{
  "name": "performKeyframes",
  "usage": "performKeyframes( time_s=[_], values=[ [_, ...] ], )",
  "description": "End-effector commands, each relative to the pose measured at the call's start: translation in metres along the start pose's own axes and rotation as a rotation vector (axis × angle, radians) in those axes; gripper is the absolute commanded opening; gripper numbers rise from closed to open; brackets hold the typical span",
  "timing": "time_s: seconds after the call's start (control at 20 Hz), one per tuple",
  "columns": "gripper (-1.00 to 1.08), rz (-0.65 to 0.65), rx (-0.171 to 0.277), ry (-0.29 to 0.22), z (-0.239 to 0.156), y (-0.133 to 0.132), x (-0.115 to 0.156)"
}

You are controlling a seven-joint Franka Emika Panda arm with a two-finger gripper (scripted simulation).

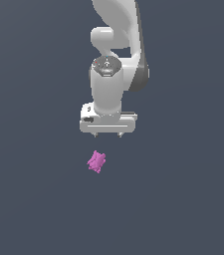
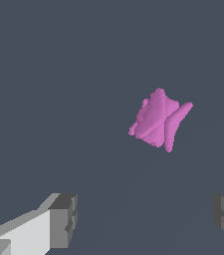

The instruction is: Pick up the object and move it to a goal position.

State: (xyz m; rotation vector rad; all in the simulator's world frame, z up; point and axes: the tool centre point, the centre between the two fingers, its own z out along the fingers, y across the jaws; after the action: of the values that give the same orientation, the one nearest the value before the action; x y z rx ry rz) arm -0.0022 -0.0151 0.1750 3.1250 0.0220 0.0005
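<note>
Though gripper [image 1: 108,135] agape, object [image 1: 97,162] clear of fingers [image 2: 63,219].

The white robot gripper [image 1: 108,134] hangs over the flat dark grey surface [image 1: 29,199], fingers [image 2: 63,219] pointing down and set wide apart. The tiny magenta-pink lumpy object [image 1: 97,162] lies on that surface, below the gripper in the exterior view and slightly toward that view's left. In the wrist view the object [image 2: 158,121] sits clear of both fingers, touching neither.
</note>
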Motion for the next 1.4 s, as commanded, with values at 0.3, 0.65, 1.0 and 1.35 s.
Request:
performKeyframes(
  time_s=[0.3, 0.65, 1.0, 1.35],
  values=[
    [1.0, -0.03, 0.013, 0.024, -0.013, -0.021, 0.004],
    [1.0, -0.043, 0.017, 0.033, -0.018, -0.028, 0.005],
    [1.0, 0.04, 0.021, 0.026, -0.005, -0.016, 0.016],
    [1.0, 0.219, 0.024, 0.012, 0.028, 0.013, 0.037]
  ],
)
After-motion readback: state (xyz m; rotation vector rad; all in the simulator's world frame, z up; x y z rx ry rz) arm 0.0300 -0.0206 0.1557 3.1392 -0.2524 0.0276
